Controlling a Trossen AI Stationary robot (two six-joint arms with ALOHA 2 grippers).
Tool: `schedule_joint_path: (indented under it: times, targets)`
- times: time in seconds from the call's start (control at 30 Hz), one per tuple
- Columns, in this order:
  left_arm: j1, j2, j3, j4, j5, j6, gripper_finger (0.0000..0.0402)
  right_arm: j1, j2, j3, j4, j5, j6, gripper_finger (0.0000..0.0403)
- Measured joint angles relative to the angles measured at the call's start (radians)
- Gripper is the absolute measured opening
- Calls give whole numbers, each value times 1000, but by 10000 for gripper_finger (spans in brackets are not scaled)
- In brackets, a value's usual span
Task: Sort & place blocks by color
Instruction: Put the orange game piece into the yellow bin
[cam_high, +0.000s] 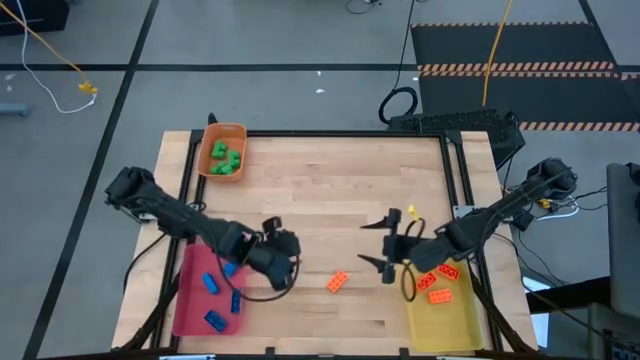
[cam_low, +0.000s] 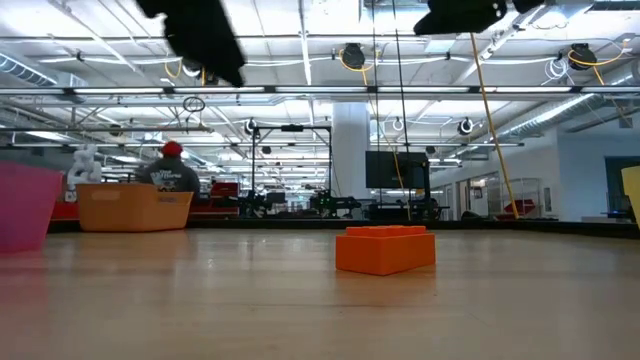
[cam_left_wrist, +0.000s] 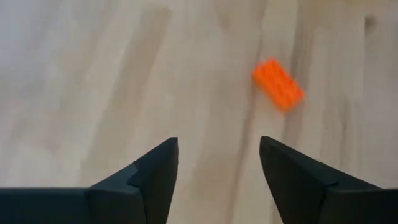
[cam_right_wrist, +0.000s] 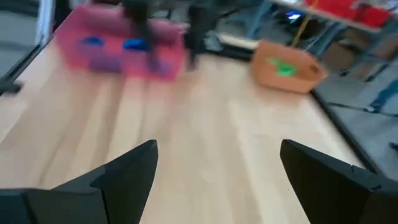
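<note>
Orange is the only colour lying loose: one orange block (cam_high: 337, 282) is sitting on the bare wood table (cam_high: 330, 190), between the pink tray (cam_high: 192, 300) and the yellow tray (cam_high: 450, 315), nearer the yellow one. Green blocks (cam_high: 225, 158) are resting in the orange tray (cam_high: 222, 150), blue blocks (cam_high: 222, 295) in the pink tray, and other orange blocks (cam_high: 438, 283) in the yellow tray.

The right gripper (cam_high: 388, 243) is hovering just beside the yellow tray's inner edge, jaws spread wide and empty. The left gripper (cam_high: 283, 262) is hanging by the pink tray, partly open and empty, with the block showing ahead of its fingers (cam_left_wrist: 155, 171).

Judging from this, the last pick is pending. The block is lying askew, so the chosen gripper should be turning to span its narrow sides, dropping straight down, closing firmly, then releasing low over the yellow tray.
</note>
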Motion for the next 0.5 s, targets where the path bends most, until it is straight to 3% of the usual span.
schedule_joint_path:
  times: [0.23, 0.5]
  targets:
    - [98, -48, -33, 245, 4, 254, 189, -6, 169, 141, -122, -159, 14, 336]
    - [173, -205, -351, 802, 170, 373, 157, -6, 325, 216, -174, -278, 61, 336]
